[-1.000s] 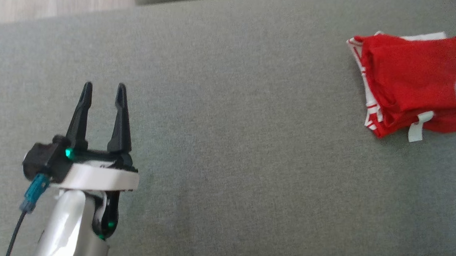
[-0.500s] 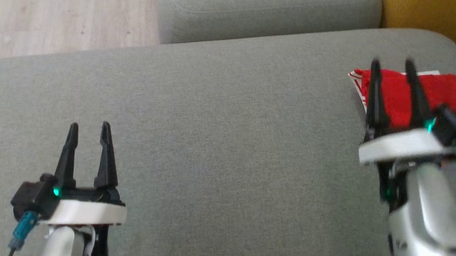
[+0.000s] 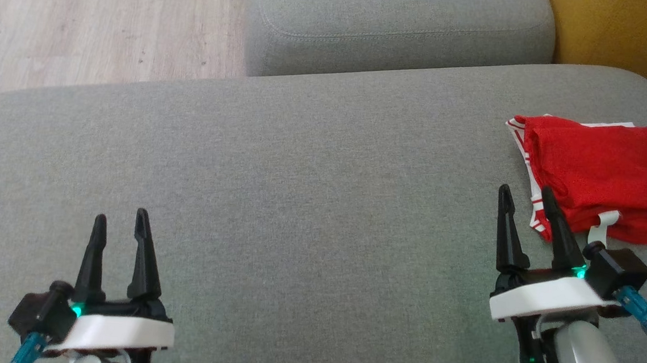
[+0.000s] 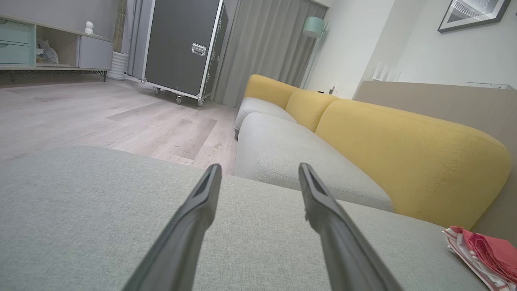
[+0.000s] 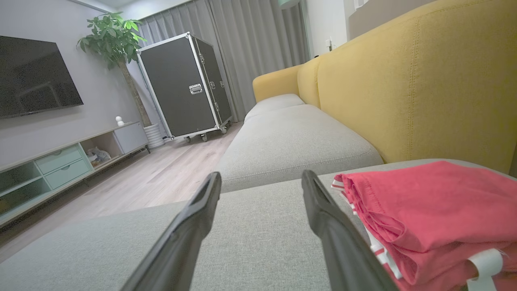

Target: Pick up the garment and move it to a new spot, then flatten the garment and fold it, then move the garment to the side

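Surface: grey seat cushion [image 3: 322, 204] of a sofa, with a yellow backrest [image 3: 624, 32] at its far right corner and wooden floor [image 3: 84, 17] past its far left corner.
Garment: red cloth with striped trim [image 3: 519, 135] in red and white, folded into a compact stack of layers; the top layer is slightly rumpled and a white loop [image 3: 602, 221] hangs from the near edge.
Garment place: on the cushion's right end, near the backrest.
Right tool [image 3: 525, 190]: fingers spread, holding nothing, over the cushion's right part just beside the stack's near left corner.
Left tool [image 3: 120, 216]: fingers spread, holding nothing, over the cushion's near left part.
Step in hand: apparently the last one, setting the folded garment aside; it looks done or nearly so.
Doing it well: keep both tools off the stack. For any final shift, pinch all layers together at the near edge and lift rather than drag, so the fold holds and the loop does not snag.
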